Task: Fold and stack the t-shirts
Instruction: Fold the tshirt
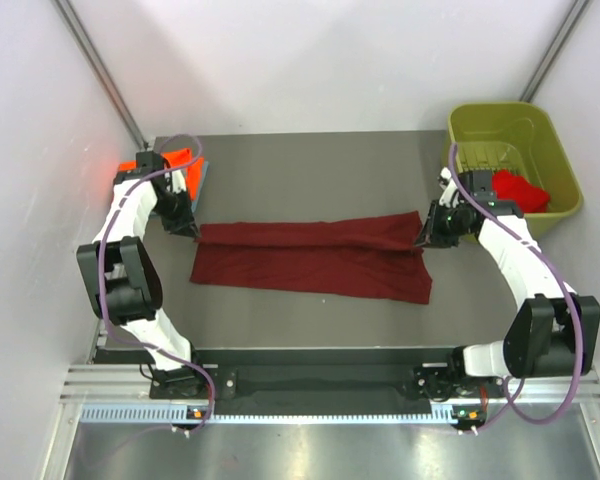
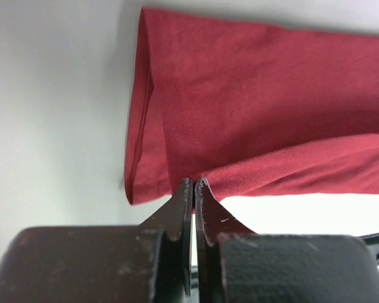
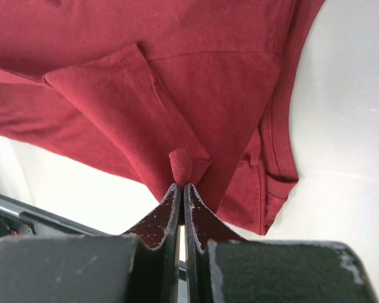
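left arm reached forward, elbow bent | left gripper (image 1: 193,232) jaws pinched on maroon t-shirt (image 1: 310,262) | right arm mirrored it | right gripper (image 1: 421,240) pinched likewise

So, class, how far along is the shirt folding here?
Seemingly done: a bright orange cloth shirt lies at the far-left corner. In hand: left gripper and right gripper pinch the ends of the dark maroon cloth shirt, mid-fold. Left: the bright red cloth shirt in the olive-green plastic bin.

A maroon t-shirt (image 1: 310,262) lies stretched sideways; orange shirt (image 1: 180,157) back-left, red shirt (image 1: 520,190) back-right.
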Available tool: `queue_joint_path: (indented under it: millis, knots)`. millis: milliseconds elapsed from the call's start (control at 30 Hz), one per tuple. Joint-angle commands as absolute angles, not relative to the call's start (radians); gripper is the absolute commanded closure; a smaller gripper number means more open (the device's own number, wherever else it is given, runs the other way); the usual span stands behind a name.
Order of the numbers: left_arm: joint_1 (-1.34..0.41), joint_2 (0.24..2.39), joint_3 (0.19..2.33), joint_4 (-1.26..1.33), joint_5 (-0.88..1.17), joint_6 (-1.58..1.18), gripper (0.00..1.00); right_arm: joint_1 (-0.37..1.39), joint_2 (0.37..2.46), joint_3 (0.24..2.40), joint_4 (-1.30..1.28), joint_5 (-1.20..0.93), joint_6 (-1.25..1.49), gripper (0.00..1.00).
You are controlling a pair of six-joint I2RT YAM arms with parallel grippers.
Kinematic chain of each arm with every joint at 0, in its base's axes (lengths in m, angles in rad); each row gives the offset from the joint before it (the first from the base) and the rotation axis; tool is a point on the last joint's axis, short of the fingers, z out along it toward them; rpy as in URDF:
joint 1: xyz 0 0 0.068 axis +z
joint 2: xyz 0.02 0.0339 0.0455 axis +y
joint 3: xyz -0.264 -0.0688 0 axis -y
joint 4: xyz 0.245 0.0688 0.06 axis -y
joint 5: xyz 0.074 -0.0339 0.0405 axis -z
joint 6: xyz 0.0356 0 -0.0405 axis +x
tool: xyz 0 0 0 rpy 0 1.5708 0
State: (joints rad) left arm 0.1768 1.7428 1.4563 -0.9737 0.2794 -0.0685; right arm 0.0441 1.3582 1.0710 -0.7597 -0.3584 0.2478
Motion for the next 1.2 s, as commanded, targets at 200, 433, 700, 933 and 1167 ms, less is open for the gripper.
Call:
queue_joint_path:
  millis: [200,433,700,933,1167]
  knots:
    - [0.204,1.666,1.370,-1.020,0.218,-0.089,1.00,0.052,1.281,1.028,-0.788,-0.376,0.242,1.00]
    - [0.218,1.670,1.332,-1.011,0.207,-0.107,1.00,0.052,1.304,0.976,-0.778,-0.388,0.247,1.00]
    - [0.219,1.674,1.304,-1.025,0.114,-0.117,0.55,0.052,1.335,0.934,-0.790,-0.400,0.239,0.67]
    - [0.218,1.666,1.429,-0.999,0.093,-0.109,0.53,0.052,1.347,1.028,-0.775,-0.387,0.230,0.50]
    - [0.206,1.785,1.531,-0.969,0.274,-0.146,0.57,0.052,1.474,1.072,-0.677,-0.405,0.221,0.54]
